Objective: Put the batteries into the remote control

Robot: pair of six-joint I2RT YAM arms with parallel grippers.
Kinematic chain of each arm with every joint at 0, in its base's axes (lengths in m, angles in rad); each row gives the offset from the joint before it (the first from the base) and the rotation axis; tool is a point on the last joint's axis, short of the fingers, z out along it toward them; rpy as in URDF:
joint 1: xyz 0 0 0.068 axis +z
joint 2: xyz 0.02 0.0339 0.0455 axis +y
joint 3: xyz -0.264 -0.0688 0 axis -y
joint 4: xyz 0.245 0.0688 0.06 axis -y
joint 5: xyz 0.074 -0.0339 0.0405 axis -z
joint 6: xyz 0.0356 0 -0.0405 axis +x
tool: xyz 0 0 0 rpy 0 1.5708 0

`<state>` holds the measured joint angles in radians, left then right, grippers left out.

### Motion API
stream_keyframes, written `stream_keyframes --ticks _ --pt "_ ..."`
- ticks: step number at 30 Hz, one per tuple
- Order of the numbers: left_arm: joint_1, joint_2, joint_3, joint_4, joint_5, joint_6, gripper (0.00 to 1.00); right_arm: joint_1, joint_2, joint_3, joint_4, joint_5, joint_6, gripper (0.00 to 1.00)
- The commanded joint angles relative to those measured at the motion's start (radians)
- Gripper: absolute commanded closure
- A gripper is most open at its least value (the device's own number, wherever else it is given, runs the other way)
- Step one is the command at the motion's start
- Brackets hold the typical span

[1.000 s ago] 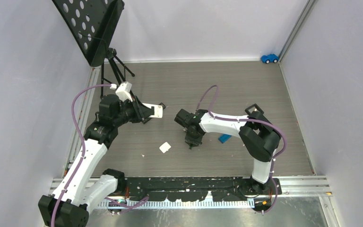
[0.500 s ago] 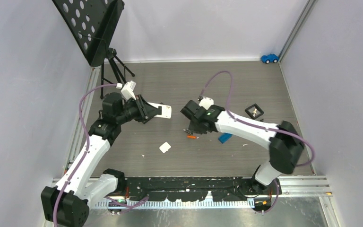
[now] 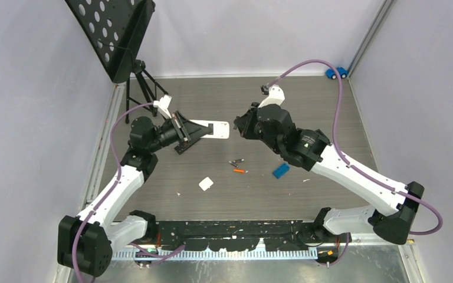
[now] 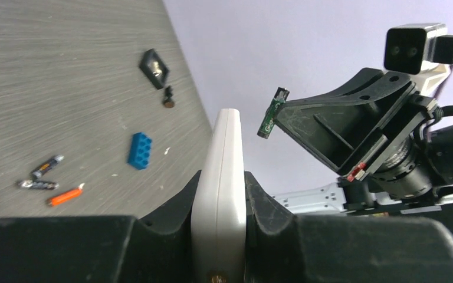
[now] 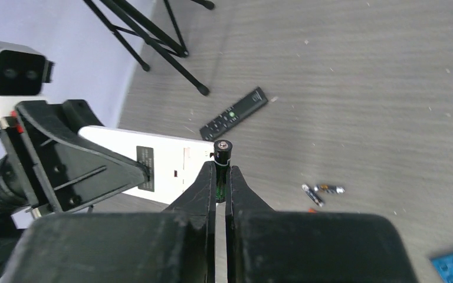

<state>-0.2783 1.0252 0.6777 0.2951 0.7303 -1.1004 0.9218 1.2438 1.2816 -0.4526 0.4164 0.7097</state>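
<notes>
My left gripper (image 3: 190, 131) is shut on a white remote control (image 3: 211, 129) and holds it in the air, pointing right; in the left wrist view the remote (image 4: 227, 135) stands edge-on between the fingers. My right gripper (image 3: 241, 126) is shut on a green battery (image 5: 222, 154) and holds it just off the remote's free end (image 5: 165, 168). The battery also shows in the left wrist view (image 4: 272, 112). Two dark batteries (image 3: 236, 161) and an orange tool (image 3: 239, 171) lie on the floor below.
A black remote (image 5: 233, 113) lies on the floor near the tripod legs (image 5: 171, 56). A blue block (image 3: 281, 170), a small white piece (image 3: 206, 184), a black music stand (image 3: 115, 35) and a blue toy car (image 3: 336, 72) are also there.
My right gripper has risen from the floor with the green battery and moved back toward the remote. My left arm has pushed the remote further right.
</notes>
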Motion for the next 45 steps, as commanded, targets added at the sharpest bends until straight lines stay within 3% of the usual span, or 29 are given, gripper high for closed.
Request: stream_keyframes --ticks 1,6,21,28,35,45 --pt "-0.004 0.003 0.007 0.241 0.043 -0.156 1.0 0.005 0.002 0.055 0.142 -0.047 -0.102 0.96" --pt "-0.004 0.017 0.025 0.249 0.031 -0.205 1.0 0.008 0.029 0.089 0.156 -0.112 -0.132 0.95" --pt "-0.004 0.056 0.033 0.357 0.015 -0.341 1.0 0.027 0.103 0.103 0.154 -0.071 -0.182 0.91" --pt "-0.005 0.052 0.029 0.381 0.008 -0.354 1.0 0.03 0.084 0.097 0.134 -0.091 -0.155 0.73" --pt "-0.004 0.052 0.016 0.4 -0.001 -0.382 1.0 0.029 0.085 0.129 0.098 -0.065 -0.153 0.66" --pt "-0.004 0.057 0.006 0.422 -0.019 -0.406 1.0 0.03 0.076 0.182 0.038 -0.022 -0.107 0.49"
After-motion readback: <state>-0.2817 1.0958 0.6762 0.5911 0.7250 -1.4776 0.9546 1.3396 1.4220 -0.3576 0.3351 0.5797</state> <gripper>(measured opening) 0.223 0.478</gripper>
